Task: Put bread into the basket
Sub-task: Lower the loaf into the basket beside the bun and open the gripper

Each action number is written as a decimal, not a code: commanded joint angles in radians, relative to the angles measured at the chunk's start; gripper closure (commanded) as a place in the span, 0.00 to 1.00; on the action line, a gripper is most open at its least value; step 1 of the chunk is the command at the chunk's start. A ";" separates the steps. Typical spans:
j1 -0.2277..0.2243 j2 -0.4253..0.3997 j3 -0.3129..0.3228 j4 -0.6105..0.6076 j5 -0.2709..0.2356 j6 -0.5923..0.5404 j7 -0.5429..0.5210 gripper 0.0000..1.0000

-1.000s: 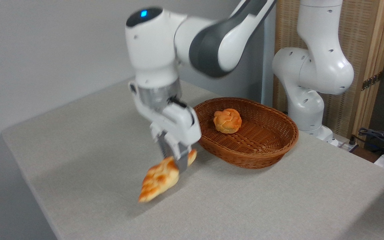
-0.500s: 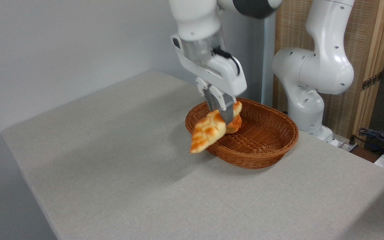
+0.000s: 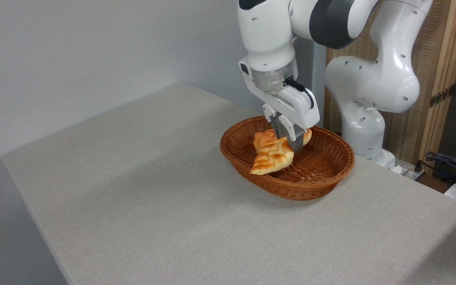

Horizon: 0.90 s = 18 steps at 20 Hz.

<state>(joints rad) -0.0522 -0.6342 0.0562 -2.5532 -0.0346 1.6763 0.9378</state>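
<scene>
My gripper (image 3: 296, 145) is shut on the bread (image 3: 272, 157), a golden braided loaf with toasted ridges. The loaf hangs tilted, its lower pointed end down to the left, inside the oval brown wicker basket (image 3: 323, 180) toward the table's back. Whether the loaf touches the basket floor I cannot tell. A small round orange bun (image 3: 262, 139) lies in the basket behind the loaf, mostly hidden by it.
The arm's white base (image 3: 364, 103) stands just behind the basket, beside a wooden slatted screen (image 3: 434, 59). Cables (image 3: 453, 166) lie off the table's right edge. The grey table (image 3: 152, 190) spreads to the left and front of the basket.
The gripper has carried the bread from above the table's middle, up and to the right over the basket rim, then down into the basket.
</scene>
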 commanded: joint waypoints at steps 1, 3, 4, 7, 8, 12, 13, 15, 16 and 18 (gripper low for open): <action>-0.021 0.004 0.019 -0.028 0.013 0.019 0.010 0.24; -0.021 0.017 0.020 -0.030 0.013 0.010 0.009 0.00; -0.021 0.019 0.020 -0.030 0.016 0.010 0.009 0.00; -0.021 0.025 0.019 -0.030 0.038 0.003 0.010 0.00; -0.021 0.027 0.020 -0.028 0.050 -0.009 0.013 0.00; -0.023 0.025 0.020 -0.022 0.053 -0.013 0.015 0.00; -0.023 0.022 0.020 -0.012 0.053 -0.013 0.015 0.00; -0.023 0.019 0.019 0.030 0.053 -0.018 0.015 0.00; -0.023 0.024 0.019 0.074 0.052 -0.020 0.015 0.00; -0.023 0.053 0.020 0.177 0.038 -0.003 0.013 0.00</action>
<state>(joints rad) -0.0607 -0.6169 0.0591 -2.5210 0.0053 1.6764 0.9385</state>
